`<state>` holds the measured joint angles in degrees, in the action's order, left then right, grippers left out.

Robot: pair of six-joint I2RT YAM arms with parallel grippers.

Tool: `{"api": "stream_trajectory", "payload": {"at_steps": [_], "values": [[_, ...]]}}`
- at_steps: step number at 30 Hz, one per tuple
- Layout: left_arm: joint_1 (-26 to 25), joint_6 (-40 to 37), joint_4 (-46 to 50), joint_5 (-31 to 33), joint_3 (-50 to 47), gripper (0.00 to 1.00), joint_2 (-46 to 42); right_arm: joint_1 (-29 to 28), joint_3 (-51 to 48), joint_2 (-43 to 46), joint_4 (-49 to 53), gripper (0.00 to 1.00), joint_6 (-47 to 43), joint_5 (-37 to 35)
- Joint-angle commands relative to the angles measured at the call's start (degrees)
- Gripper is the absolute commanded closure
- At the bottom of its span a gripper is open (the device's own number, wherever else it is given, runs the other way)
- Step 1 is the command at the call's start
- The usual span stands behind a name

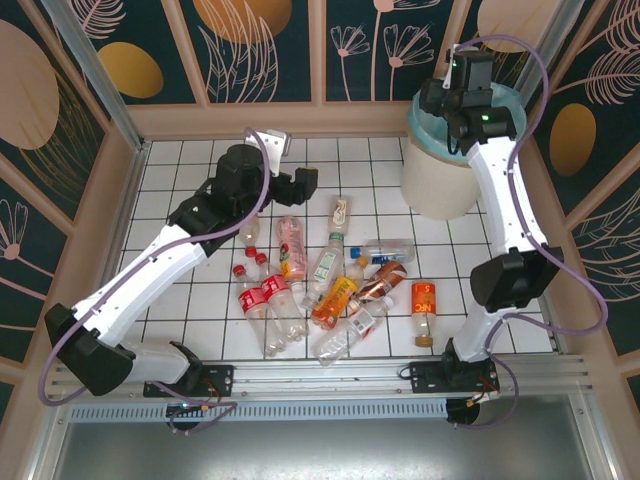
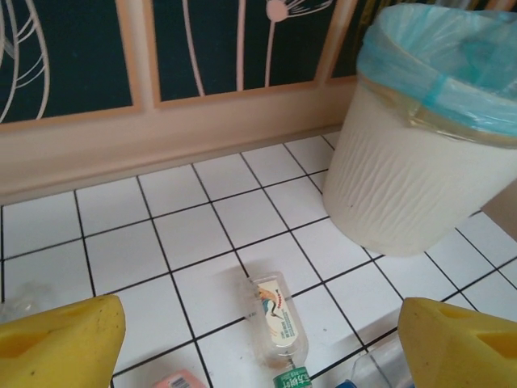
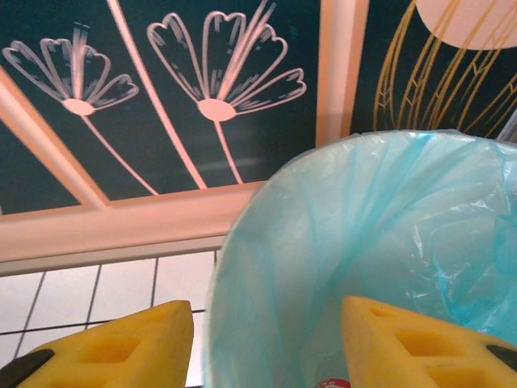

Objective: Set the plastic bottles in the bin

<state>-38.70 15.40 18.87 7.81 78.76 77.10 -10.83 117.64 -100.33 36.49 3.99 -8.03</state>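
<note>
Well, white tiles (image 1: 175, 160), floral walls (image 1: 260, 60), bin (image 1: 435, 185)

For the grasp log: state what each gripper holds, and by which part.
Nothing is held. Left gripper open above a bottle; right gripper open over the bin.

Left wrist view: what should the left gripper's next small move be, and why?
Probably lower the left gripper straight down: its jaws stand open and empty, and a clear bottle with a green cap lies on the tiles right below them, short of the bin.
</note>
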Motion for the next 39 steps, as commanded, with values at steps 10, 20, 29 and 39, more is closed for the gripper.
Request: {"api": "stream_trajectory", "payload": {"at_steps": [10, 20, 29, 39], "values": [[0.1, 17.2, 16.3, 5.6, -7.3, 0.13, -2.2, -21.8, -24.3, 18.8, -13.7, 0.49, 2.7, 3.1], [0.2, 31.3, 20.8, 12.9, -26.3, 0.14, -17.9, -35.5, -33.1, 12.5, -9.2, 0.51, 10.3, 15.5], [0.1, 40.8, 28.8, 27.1, -34.5, 0.14, -38.9, -46.0, -21.0, -7.0, -3.0, 0.51, 14.3, 19.1], [0.1, 39.5, 31.9, 33.4, -33.6, 0.12, -42.6, -51.7, -2.6, -26.8, 3.0, 0.48, 16.2, 18.7]]}}
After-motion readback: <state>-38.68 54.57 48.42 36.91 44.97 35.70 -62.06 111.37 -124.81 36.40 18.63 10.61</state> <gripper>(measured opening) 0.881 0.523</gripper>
